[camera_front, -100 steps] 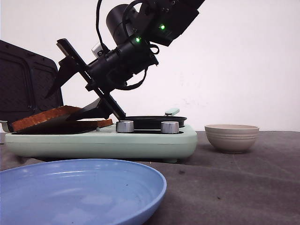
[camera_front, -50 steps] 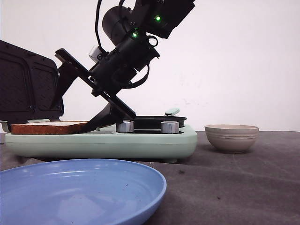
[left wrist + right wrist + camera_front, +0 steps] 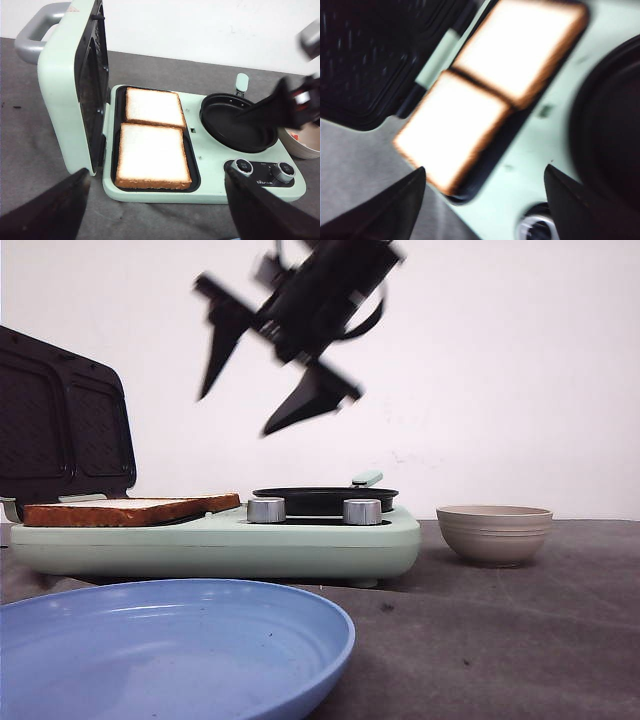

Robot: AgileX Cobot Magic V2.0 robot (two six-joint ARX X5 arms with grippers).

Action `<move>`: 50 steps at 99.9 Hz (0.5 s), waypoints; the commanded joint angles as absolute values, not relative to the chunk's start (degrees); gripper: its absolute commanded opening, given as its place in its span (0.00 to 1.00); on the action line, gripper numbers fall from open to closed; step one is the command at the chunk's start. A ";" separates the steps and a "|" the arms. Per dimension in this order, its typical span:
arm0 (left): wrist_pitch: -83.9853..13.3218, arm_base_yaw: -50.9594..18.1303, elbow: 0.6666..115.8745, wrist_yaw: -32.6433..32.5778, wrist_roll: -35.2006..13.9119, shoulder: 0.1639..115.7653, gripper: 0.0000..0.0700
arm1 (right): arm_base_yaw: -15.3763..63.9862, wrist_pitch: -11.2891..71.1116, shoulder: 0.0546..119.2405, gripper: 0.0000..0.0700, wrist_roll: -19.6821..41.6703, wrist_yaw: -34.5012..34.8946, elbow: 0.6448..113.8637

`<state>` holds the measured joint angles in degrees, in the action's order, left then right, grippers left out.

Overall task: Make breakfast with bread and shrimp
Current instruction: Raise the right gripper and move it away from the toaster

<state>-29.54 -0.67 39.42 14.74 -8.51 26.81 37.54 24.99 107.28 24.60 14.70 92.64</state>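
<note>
Two bread (image 3: 153,140) slices are lying flat, side by side, edges touching, in the dark tray of the mint-green breakfast maker (image 3: 300,540). In the front view they're sitting at 9 o'clock of the frame, crusts just proud of the tray rim. The maker's lid (image 3: 60,415) is standing upright behind them at approx 10 o'clock, closing that side off; room over the bread is opening toward 12 and 3 o'clock.

Round black pan (image 3: 237,120) is sitting on the maker's other half, w/ two silver knobs (image 3: 362,511) along its front edge. Blue plate (image 3: 170,660) is filling the near corner at 7 o'clock, its rim close to the maker's front edge but apart from it. Beige bowl (image 3: 495,533) is resting on the dark tabletop (image 3: 500,640) at 3 o'clock, clear gap between it and the maker's end. A trace of red-orange is showing in the bowl in the left wrist view, prob. the shrimp (image 3: 301,137), too cropped to be sure.

Right gripper (image 3: 262,380) is hanging blurred high over the maker at 12 o'clock, fingers spread wide, holding nothing, touching nothing, well above the bread. Left gripper (image 3: 155,210) is also spread wide, fingers (image 3: 47,207) framing the maker's near edge, nothing between them.
</note>
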 commanded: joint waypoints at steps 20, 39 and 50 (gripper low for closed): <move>-28.67 -0.82 39.64 14.24 -8.67 26.85 0.67 | 34.98 31.29 99.39 0.67 12.75 9.96 93.95; -28.67 -0.82 39.64 13.30 -8.64 26.85 0.67 | 33.28 36.56 94.32 0.59 7.86 7.42 93.06; -28.62 -0.82 39.64 13.32 -8.60 26.85 0.67 | 31.83 35.90 90.78 0.59 7.75 7.46 89.12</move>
<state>-29.45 -0.69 39.42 13.47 -8.54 26.81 32.21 36.40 91.81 9.23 7.66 90.91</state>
